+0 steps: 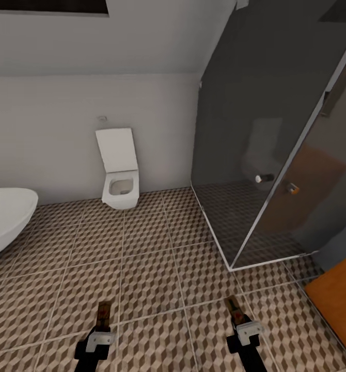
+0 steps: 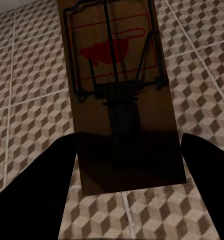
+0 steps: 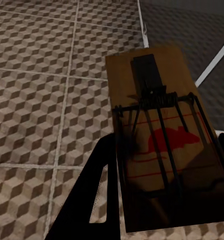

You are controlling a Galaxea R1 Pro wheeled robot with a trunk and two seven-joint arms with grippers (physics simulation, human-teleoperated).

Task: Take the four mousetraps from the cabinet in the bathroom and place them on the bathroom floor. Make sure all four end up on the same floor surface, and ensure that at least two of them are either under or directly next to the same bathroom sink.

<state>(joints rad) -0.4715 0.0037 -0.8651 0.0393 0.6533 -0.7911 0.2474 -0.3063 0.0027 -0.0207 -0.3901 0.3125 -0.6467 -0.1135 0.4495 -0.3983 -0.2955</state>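
At frame bottom, left end effector (image 1: 104, 316) and right end effector (image 1: 237, 313) are each gripping a flat brown wooden mousetrap (image 2: 117, 85) (image 3: 164, 135) over cube-patterned floor tiles (image 1: 157, 248); best kept level while finding the sink.

White toilet (image 1: 120, 175) against wall, bathtub (image 1: 5, 217), glass shower enclosure (image 1: 276, 155)

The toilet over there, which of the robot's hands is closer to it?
Left. The left gripper sits nearly straight in front of the toilet; the right gripper is off to the side, nearer the glass shower.
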